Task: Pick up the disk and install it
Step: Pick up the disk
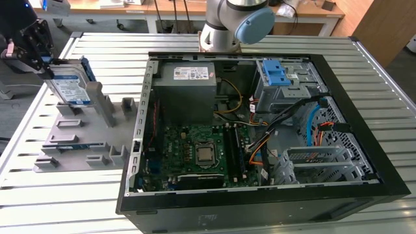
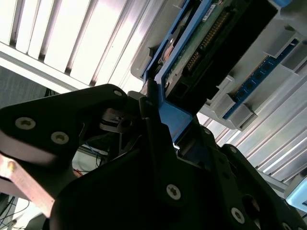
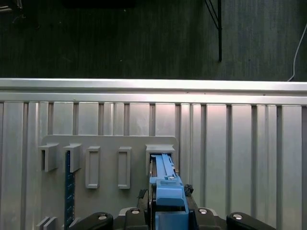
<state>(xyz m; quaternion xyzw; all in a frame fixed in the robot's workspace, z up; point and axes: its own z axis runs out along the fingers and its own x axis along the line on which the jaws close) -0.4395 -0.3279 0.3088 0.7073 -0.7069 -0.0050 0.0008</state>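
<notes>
Clamping upright disk (image 1: 70,84) in grey holder (image 1: 78,141), gripper (image 1: 47,70) closed on blue frame.

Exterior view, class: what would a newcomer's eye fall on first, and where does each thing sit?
The open black computer case lies on its side in the middle of the slatted table, its green motherboard bared. At the exterior view's left, the disk stands on edge in a grey rack. In the second wrist view the gripper is shut on the disk's blue frame.
</notes>
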